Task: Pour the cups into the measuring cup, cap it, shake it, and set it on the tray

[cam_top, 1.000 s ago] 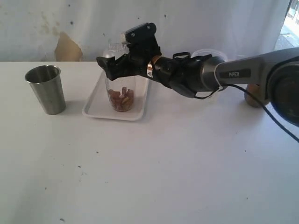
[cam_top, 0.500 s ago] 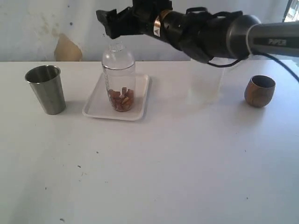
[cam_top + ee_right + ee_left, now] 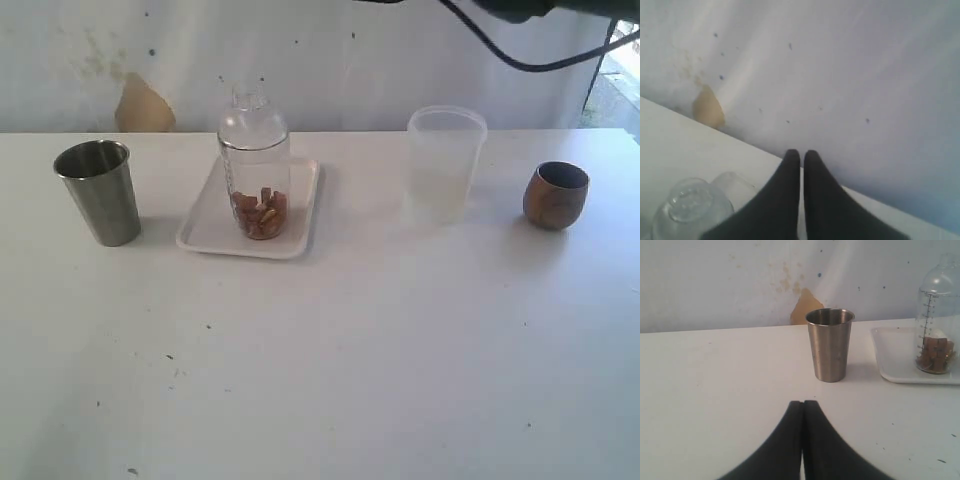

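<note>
If reaching again, look first to the measuring cup [image 3: 256, 185]: upright on the tray [image 3: 205, 228], long axis vertical, dome lid [image 3: 250, 118] on, brown pieces at the bottom. Outward: steel tumbler [image 3: 100, 190] well apart leftward, frosted container [image 3: 445, 165] and wooden cup [image 3: 556, 195] rightward. Left gripper [image 3: 803, 407] closed on nothing, facing the tumbler, measuring cup beyond and aside. Right gripper [image 3: 801, 157] closed, empty, raised out of the exterior view, lid near its fingers; probably the nearer.

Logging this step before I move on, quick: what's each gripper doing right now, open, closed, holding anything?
Left gripper: closed, holding nothing.
Right gripper: closed, holding nothing.
</note>
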Available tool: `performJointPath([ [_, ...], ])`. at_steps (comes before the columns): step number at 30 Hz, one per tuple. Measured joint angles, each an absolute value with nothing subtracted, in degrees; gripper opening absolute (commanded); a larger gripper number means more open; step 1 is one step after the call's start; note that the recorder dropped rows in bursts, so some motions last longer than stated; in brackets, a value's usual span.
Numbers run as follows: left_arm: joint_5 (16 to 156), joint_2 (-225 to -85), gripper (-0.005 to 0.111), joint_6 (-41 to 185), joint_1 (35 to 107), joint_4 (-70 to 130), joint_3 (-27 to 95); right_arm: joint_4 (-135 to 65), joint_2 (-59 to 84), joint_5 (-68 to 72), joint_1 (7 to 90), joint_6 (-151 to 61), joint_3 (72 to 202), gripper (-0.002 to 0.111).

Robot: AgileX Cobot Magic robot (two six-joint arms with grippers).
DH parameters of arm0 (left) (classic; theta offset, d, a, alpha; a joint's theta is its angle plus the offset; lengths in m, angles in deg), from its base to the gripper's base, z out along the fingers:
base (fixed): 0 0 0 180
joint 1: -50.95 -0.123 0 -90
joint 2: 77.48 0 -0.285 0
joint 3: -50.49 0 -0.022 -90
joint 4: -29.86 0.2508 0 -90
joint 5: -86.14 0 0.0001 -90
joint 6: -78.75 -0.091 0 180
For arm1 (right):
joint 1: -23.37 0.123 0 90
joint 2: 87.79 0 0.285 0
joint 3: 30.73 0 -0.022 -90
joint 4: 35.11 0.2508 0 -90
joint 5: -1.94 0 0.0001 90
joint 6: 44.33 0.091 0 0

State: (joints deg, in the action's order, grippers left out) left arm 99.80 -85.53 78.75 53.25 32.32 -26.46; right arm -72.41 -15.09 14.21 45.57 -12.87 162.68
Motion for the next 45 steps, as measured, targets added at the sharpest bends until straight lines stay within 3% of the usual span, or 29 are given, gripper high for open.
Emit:
performJointPath([
  [6,99.8,-85.5,0.0,78.7,53.3,32.3,-26.5,-72.2,-9.0,24.2,45.6,-12.9,158.3,0.0],
  [24,99.8,-85.5,0.0,78.7,53.3,32.3,-26.5,-70.9,30.6,12.7,45.6,-11.3,126.8,0.0],
  [33,99.8,-85.5,0.0,78.7,53.3,32.3,-26.5,-69.6,53.8,15.7,45.6,-11.0,120.4,0.0],
  [39,99.8,-85.5,0.0,78.7,53.3,32.3,-26.5,-67.2,70.7,28.1,45.6,-11.0,120.1,0.0],
  [45,99.8,-85.5,0.0,78.7,53.3,32.3,-26.5,-66.7,78.1,31.8,45.6,-11.0,120.0,0.0],
])
